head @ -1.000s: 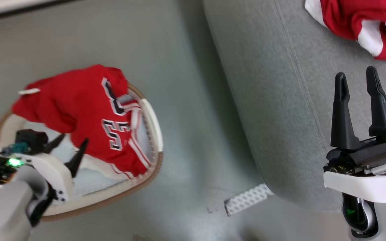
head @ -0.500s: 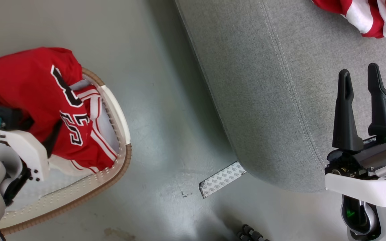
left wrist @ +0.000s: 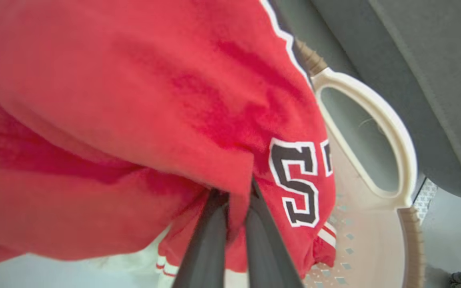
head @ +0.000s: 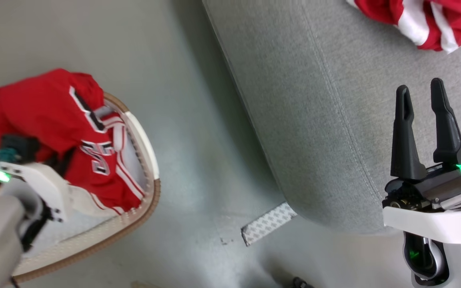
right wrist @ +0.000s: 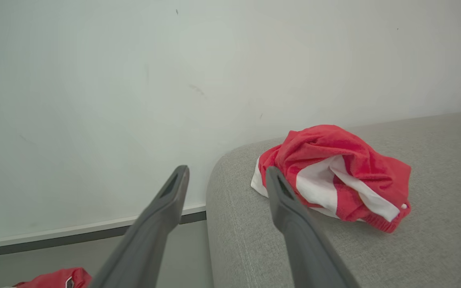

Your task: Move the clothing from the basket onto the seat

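- Grey-green floor (head: 198, 120) is lying between the basket (head: 145, 138) at the near left and the grey seat (head: 314, 100) spreading across the right.
- A red jersey (head: 42, 108) is bulging up out of the basket and spilling over its far rim, its numerals facing up.
- A crumpled red-and-white garment (head: 410, 16) is sitting on the seat at the far right, so part of the job is looking done.
- The step in hand appears to be lifting the jersey out.
- The left arm would be doing best by rising straight up until the trailing cloth is clearing the rim. The jersey is draping over the rim and could tug the basket along.
- Then it should be carrying the cloth right across the floor gap and well past the seat's rounded edge before releasing.
- Only a fold is being pinched, so a slow lift seems wise, as the cloth could slip.
- The left gripper (left wrist: 234, 200) is pressing its fingers (left wrist: 206, 244) together on that fold of the jersey, just beside a numeral.
- The right gripper (head: 419, 86) is hovering over the near part of the seat, fingers spread wide, holding and touching nothing.
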